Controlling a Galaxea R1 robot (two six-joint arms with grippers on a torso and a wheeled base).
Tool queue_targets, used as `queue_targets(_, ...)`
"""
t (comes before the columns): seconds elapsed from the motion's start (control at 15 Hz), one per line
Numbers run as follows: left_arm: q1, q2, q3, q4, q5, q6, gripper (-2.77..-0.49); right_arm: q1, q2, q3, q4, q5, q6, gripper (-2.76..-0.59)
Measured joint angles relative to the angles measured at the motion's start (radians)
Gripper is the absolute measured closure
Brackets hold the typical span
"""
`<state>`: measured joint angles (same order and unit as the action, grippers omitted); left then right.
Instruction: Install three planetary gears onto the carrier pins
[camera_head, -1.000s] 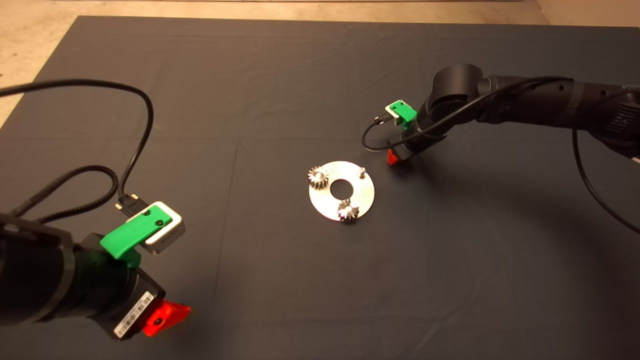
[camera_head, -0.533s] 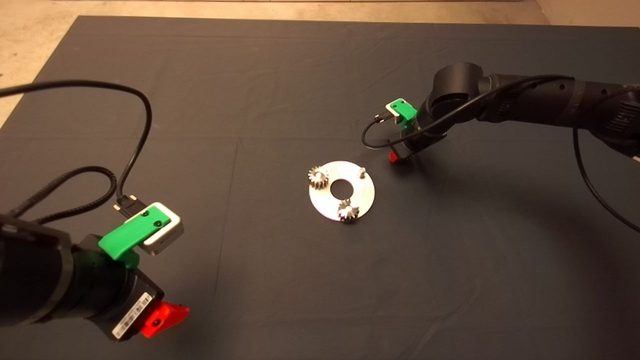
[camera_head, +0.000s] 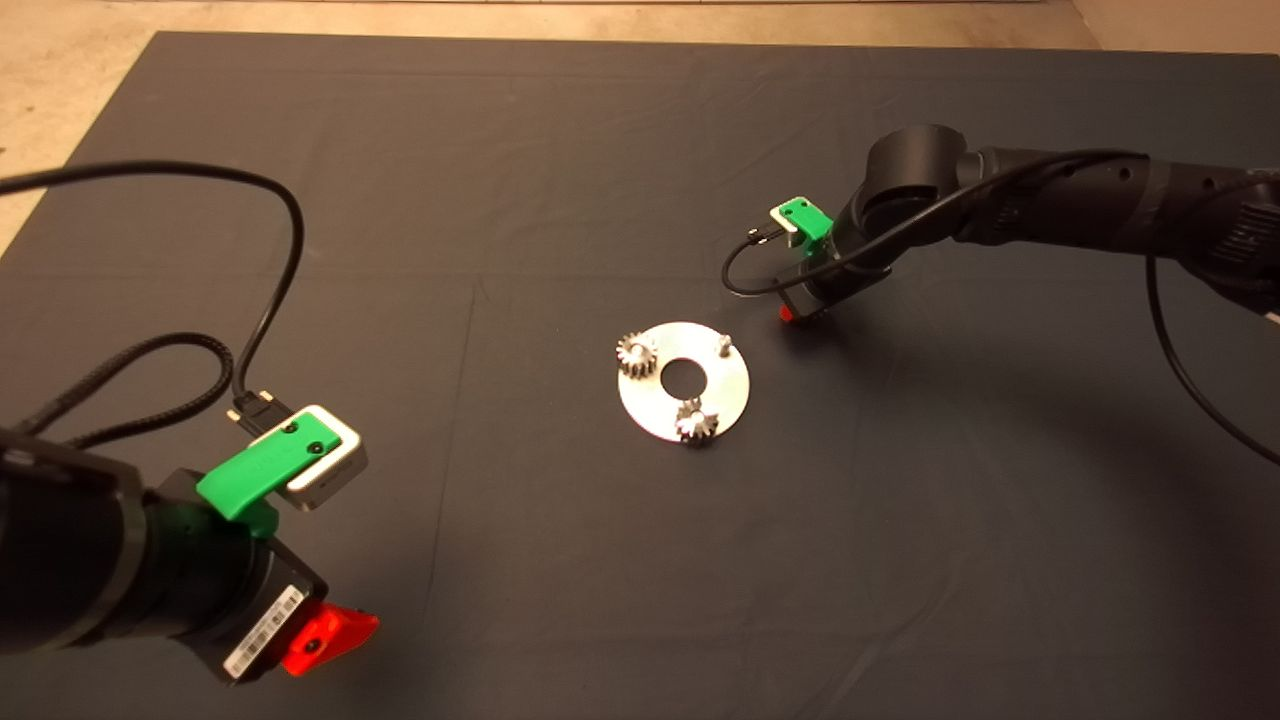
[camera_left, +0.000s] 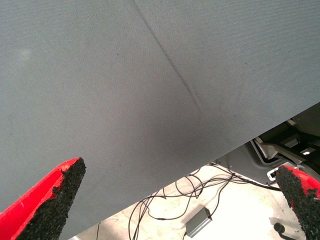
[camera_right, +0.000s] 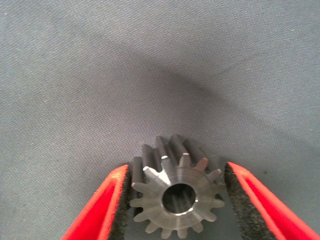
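Observation:
A shiny round disc (camera_head: 732, 388) lies mid-mat and carries the carrier pins. Two planetary gears (camera_head: 636, 354) (camera_head: 695, 420) sit on two of the pins, and the third pin (camera_head: 725, 343) stands bare. My right gripper (camera_head: 788, 314) is down at the mat just beyond the disc's far right edge. In the right wrist view, the right gripper (camera_right: 177, 166) is shut on the third gear (camera_right: 175, 195), with a black pad against its teeth on each side. My left gripper (camera_head: 330, 635) waits at the near left and stands open (camera_left: 181, 167), holding nothing.
The dark mat (camera_head: 560, 180) spreads around the disc. Black cables (camera_head: 270, 300) loop from the left arm. Past the mat's edge, the left wrist view shows floor cables and a small box (camera_left: 199, 221).
The right gripper has closed on the third gear, so less of its red finger shows in the head view. The left arm, the disc and the two mounted gears have not moved.

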<state>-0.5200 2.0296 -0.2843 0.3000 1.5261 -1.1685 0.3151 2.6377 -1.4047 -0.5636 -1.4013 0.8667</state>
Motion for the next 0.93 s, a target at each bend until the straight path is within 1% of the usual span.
queue_targets(0.07, 0.000, -0.001, 0.000, 0.000, 0.000, 0.000, -2.77, 0.000, 0.000, 0.000, 0.004, 0.000, 0.000, -1.23)
queue_targets(0.33, 0.000, -0.005, 0.000, 0.000, 0.000, 0.000, -2.77, 0.000, -0.001, 0.000, 0.007, 0.000, 0.000, -1.17)
queue_targets(0.8, 0.000, -0.005, 0.000, -0.001, 0.000, 0.000, -2.77, 0.001, -0.003, 0.001, 0.011, 0.000, 0.000, -1.11)
queue_targets(0.93, 0.000, -0.005, 0.000, -0.001, 0.000, 0.000, -2.77, 0.003, -0.003, 0.001, 0.021, 0.000, -0.001, -1.08)
